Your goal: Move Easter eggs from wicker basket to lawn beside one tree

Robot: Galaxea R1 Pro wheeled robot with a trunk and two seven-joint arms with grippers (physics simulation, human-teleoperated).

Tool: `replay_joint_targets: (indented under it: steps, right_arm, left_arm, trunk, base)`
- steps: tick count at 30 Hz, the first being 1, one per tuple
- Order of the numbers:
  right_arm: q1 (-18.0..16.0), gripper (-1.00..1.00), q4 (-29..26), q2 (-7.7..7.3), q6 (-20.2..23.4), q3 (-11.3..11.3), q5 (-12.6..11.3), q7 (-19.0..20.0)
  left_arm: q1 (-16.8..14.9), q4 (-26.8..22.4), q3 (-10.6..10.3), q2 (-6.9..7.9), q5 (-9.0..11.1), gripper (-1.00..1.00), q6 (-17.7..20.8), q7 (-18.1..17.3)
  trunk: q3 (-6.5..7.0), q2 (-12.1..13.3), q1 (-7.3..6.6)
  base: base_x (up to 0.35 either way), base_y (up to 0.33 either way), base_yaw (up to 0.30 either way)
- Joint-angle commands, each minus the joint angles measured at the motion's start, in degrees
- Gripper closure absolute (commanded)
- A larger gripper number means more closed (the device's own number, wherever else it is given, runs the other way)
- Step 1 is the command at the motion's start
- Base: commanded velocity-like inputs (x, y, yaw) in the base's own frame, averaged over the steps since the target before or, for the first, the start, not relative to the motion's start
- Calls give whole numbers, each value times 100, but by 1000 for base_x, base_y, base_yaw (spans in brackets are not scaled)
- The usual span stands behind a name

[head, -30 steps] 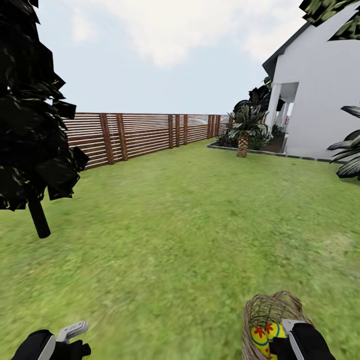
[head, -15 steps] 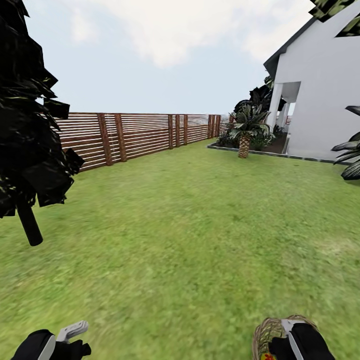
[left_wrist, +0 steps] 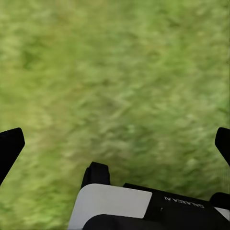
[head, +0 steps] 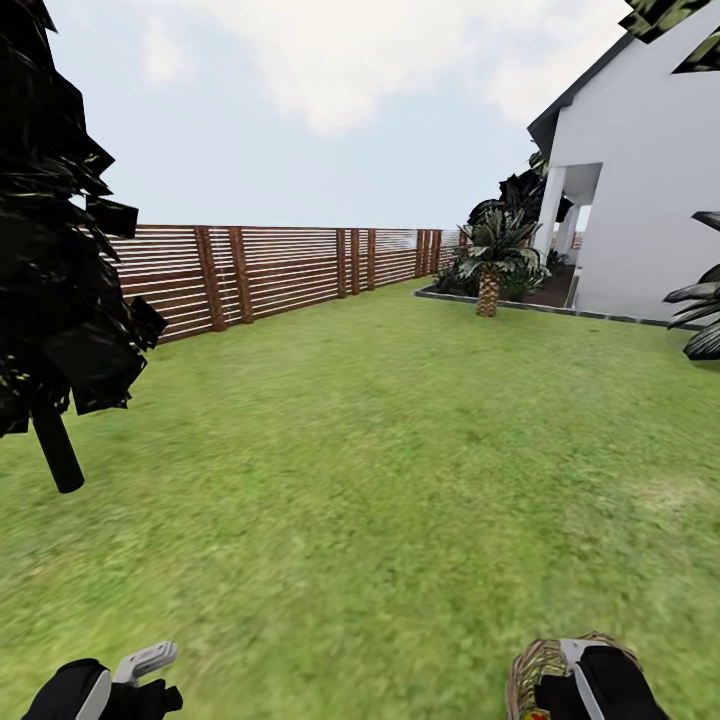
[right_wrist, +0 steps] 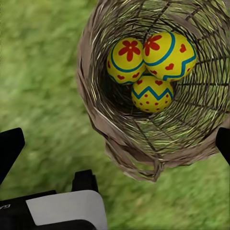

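The wicker basket (right_wrist: 143,139) stands on the lawn (head: 380,480), directly under my right gripper (right_wrist: 116,143), whose fingers are spread wide on either side of it. All three Easter eggs (right_wrist: 151,93) lie together on the basket's bottom. In the head view the basket (head: 540,662) is at the bottom right edge, partly covered by the right gripper (head: 590,680), and a sliver of one egg (head: 538,714) peeks out. My left gripper (left_wrist: 115,143) is open over bare grass, and it shows at the bottom left in the head view (head: 140,668). The tall tree's trunk is in view at the left.
A dark-leaved tree on a thin dark stem (head: 55,450) stands at the left. A wooden slat fence (head: 270,270) closes the far side. A short palm (head: 490,270) and a white house (head: 640,180) are at the far right. Open grass stretches ahead.
The camera moved, so the view shifted slightly. The basket now sits lower at the picture's bottom edge, its eggs almost hidden under the right gripper. Both arms keep their pose.
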Motion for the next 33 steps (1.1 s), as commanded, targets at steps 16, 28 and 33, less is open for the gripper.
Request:
replay_joint_targets:
  steps: [16,28,33]
  right_arm:
    - [1,-100,-11,0,74,286,15,3]
    - [-3,-100,-14,-45,65,628,-67,-2]
    - [-2,-100,-14,-52,71,621,-67,-2]
  left_arm:
    - [-4,-27,15,-5,-26,-100,36,-50]
    - [-4,-22,9,-45,-37,-100,36,-47]
    - [-4,-19,6,-47,-39,-100,36,-47]
  trunk:
    - [-294,-647,352]
    - [-510,-1128,615]
    - [-599,-1329,725]
  base:
    - [0,0,0]
    - [0,0,0]
    - [0,0,0]
